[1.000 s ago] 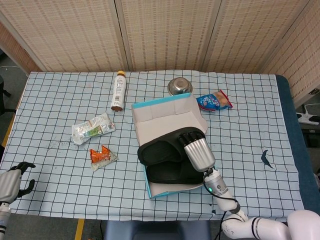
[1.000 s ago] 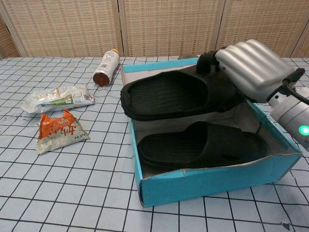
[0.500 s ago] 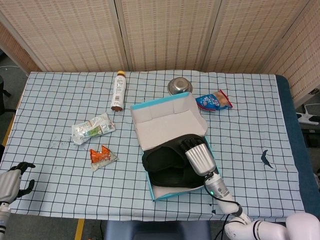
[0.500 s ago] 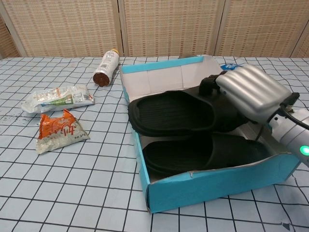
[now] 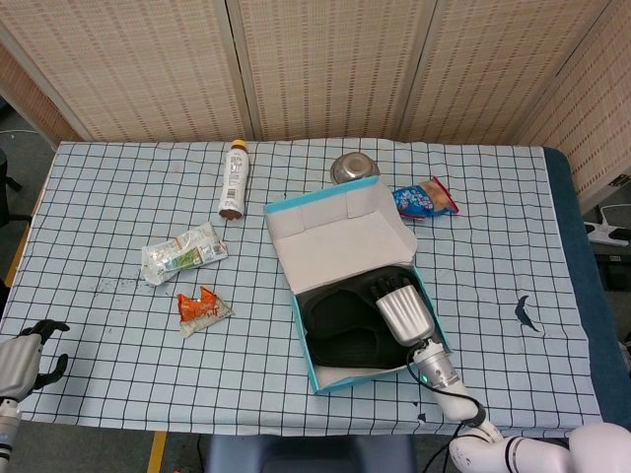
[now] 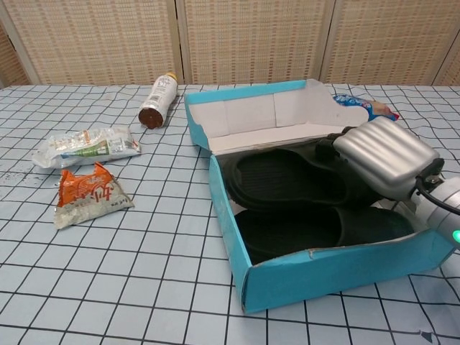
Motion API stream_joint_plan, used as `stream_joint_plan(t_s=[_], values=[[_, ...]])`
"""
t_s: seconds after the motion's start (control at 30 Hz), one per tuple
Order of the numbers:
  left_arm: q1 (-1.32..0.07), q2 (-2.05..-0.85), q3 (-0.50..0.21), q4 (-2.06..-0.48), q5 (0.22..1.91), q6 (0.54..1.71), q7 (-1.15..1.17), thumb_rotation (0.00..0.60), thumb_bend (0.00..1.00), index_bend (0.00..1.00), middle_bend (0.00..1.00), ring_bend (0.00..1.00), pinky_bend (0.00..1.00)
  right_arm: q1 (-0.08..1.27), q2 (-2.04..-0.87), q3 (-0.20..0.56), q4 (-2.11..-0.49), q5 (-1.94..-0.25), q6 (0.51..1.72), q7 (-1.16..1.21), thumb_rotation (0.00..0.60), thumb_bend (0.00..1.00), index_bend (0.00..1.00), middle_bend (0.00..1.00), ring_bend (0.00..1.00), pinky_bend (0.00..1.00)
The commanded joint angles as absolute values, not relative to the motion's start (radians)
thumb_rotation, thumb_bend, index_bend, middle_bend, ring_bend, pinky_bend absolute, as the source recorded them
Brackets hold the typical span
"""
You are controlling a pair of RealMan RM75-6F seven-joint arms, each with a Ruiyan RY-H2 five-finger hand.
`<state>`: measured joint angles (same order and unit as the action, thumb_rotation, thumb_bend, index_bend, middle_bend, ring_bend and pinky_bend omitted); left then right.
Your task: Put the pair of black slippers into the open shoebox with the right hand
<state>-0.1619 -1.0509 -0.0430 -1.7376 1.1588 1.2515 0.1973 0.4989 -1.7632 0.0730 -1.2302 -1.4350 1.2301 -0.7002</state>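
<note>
Both black slippers (image 6: 287, 201) lie inside the shoebox (image 6: 338, 269); right hand (image 6: 384, 154) fingers curl over the twelve-o'clock slipper, seemingly gripping. Next: let go, lift clear.

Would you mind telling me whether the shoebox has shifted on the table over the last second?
Yes. The shoebox has slid and turned toward the robot's right; in the head view its near corner now sits farther from the orange packet.

The right hand (image 6: 384, 154) has lowered the upper slipper (image 6: 291, 178) into the shoebox (image 6: 330, 273).
</note>
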Motion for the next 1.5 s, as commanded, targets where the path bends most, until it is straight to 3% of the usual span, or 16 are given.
stream_joint_plan(t_s=[0.03, 0.23, 0.33, 0.53, 0.73, 0.83, 1.03, 1.33, 1.5], values=[[-0.162, -1.052, -0.044, -1.737, 1.155, 1.250, 0.197, 0.600, 0.44, 0.30, 0.24, 0.29, 0.47, 0.495, -1.750, 0.085, -1.257, -1.390, 1.198, -0.749, 0.600, 0.06, 0.75, 0.73, 0.55, 0.61], [-0.164, -1.052, -0.044, -1.736, 1.151, 1.247, 0.200, 0.600, 0.44, 0.30, 0.24, 0.29, 0.47, 0.497, -1.733, 0.106, -1.291, -1.342, 1.177, -0.784, 0.600, 0.06, 0.74, 0.73, 0.54, 0.61], [-0.165, -1.052, -0.044, -1.737, 1.150, 1.246, 0.199, 0.600, 0.44, 0.30, 0.24, 0.29, 0.47, 0.499, -1.714, 0.115, -1.321, -1.350, 1.183, -0.743, 0.600, 0.06, 0.66, 0.71, 0.49, 0.58], [-0.167, -1.054, -0.044, -1.734, 1.142, 1.240, 0.202, 0.600, 0.44, 0.30, 0.24, 0.29, 0.47, 0.499, -1.640, 0.133, -1.441, -1.371, 1.196, -0.639, 0.600, 0.06, 0.43, 0.45, 0.27, 0.47], [-0.168, -1.055, -0.044, -1.736, 1.140, 1.240, 0.207, 0.600, 0.44, 0.30, 0.24, 0.29, 0.47, 0.495, -1.518, 0.144, -1.638, -1.312, 1.152, -0.613, 0.600, 0.06, 0.25, 0.28, 0.05, 0.22], [-0.168, -1.054, -0.043, -1.736, 1.142, 1.241, 0.208, 0.600, 0.44, 0.30, 0.24, 0.29, 0.47, 0.496, -1.451, 0.148, -1.745, -1.277, 1.125, -0.603, 0.600, 0.06, 0.20, 0.22, 0.01, 0.16], [-0.169, -1.054, -0.043, -1.737, 1.140, 1.240, 0.209, 0.600, 0.44, 0.30, 0.24, 0.29, 0.47, 0.503, -1.380, 0.137, -1.837, -1.248, 1.104, -0.613, 0.600, 0.06, 0.18, 0.21, 0.00, 0.14], [-0.169, -1.052, -0.043, -1.736, 1.139, 1.239, 0.206, 0.600, 0.44, 0.30, 0.24, 0.29, 0.47, 0.526, -1.362, 0.129, -1.854, -1.182, 1.074, -0.617, 0.600, 0.06, 0.16, 0.18, 0.00, 0.14], [-0.170, -1.051, -0.043, -1.737, 1.136, 1.236, 0.204, 0.600, 0.44, 0.30, 0.24, 0.29, 0.47, 0.518, -1.377, 0.142, -1.864, -1.232, 1.103, -0.500, 0.600, 0.06, 0.20, 0.18, 0.00, 0.14]])
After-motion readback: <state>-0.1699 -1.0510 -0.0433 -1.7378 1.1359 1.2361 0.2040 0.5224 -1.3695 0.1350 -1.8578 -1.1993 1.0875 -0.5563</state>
